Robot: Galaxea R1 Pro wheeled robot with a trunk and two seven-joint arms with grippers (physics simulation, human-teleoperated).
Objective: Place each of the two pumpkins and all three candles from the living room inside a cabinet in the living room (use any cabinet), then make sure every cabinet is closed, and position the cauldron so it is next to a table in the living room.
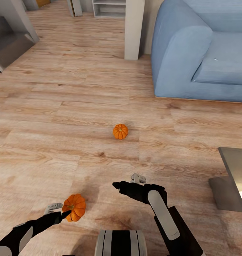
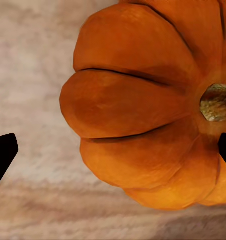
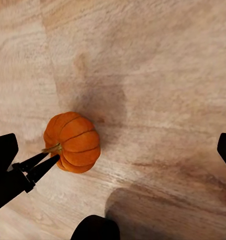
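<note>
Left tool [image 1: 62,209] sits low at the lower left of the head view, its fingers spread wide beside the near pumpkin [image 1: 74,207]; one dark fingertip looks to be at the pumpkin's skin, though I cannot tell whether it truly touches, and nothing is gripped yet; the left wrist view shows that pumpkin [image 2: 142,115] close up and off to one side rather than centred between the tips; a good grasp, I judge, needs the tool shifted so the ribbed body lies between both fingers before closing; right tool [image 1: 126,181] hovers open and empty at lower centre; the second pumpkin [image 1: 120,131] rests on the wooden floor [image 1: 64,106] mid-frame; the tabletop [image 1: 238,167] edge shows at the right
</note>
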